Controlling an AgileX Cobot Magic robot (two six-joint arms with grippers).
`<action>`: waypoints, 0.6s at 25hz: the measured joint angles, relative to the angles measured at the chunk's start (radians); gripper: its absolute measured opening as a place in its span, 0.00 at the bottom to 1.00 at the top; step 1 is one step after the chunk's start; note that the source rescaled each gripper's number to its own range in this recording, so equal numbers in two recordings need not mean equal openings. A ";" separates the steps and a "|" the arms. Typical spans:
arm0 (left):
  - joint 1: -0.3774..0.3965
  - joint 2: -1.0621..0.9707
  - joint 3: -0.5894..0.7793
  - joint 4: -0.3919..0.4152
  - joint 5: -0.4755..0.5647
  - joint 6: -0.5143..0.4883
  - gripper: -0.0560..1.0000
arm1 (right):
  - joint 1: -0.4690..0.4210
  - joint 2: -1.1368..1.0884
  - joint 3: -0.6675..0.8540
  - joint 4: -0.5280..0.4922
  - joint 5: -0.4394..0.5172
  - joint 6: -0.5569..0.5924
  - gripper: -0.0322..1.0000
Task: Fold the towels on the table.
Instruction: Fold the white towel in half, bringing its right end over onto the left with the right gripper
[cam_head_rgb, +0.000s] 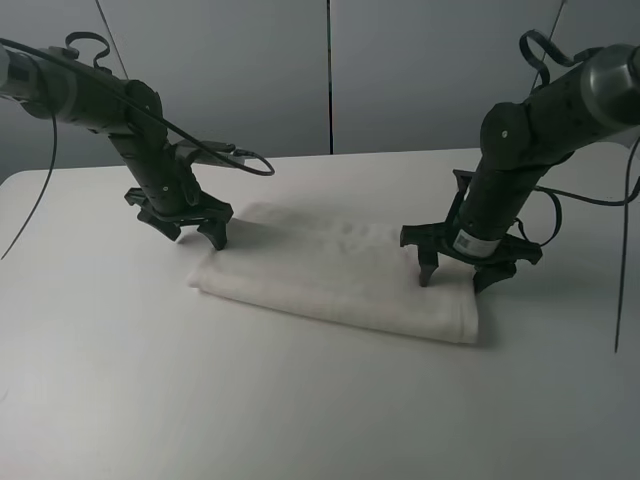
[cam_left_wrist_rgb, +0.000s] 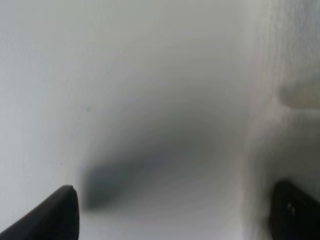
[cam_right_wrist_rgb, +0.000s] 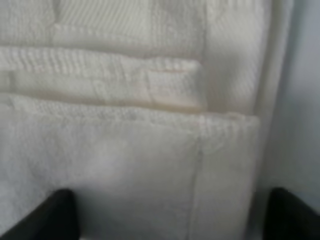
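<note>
Since the towel (cam_head_rgb: 340, 275) lies as a folded strip on the table (cam_head_rgb: 100, 400), we cover both short ends: left gripper (cam_head_rgb: 200, 238) spread wide astride the edge, right gripper (cam_head_rgb: 457, 280) spread wide over the layers, likely for an end-to-end fold.

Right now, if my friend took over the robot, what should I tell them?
Left gripper: open, holding nothing, low at the left end of the towel, one finger over the cloth, one over the bare table.
Right gripper: open, holding nothing, fingertips down at the towel's right end.
Towel: lies mid-table as a long strip with stacked layers, so some folding is done.
To do: probably grip an end and fold it shorter, then neaten.
</note>
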 joint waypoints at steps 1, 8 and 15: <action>0.000 0.000 0.000 0.000 0.000 0.000 0.99 | 0.000 0.002 0.000 0.011 -0.007 -0.004 0.41; 0.000 0.000 0.000 -0.008 0.000 0.000 0.99 | 0.000 0.002 0.000 0.089 -0.024 -0.112 0.06; 0.000 0.001 0.000 -0.006 0.000 0.000 0.99 | 0.000 0.002 0.000 0.189 -0.006 -0.221 0.06</action>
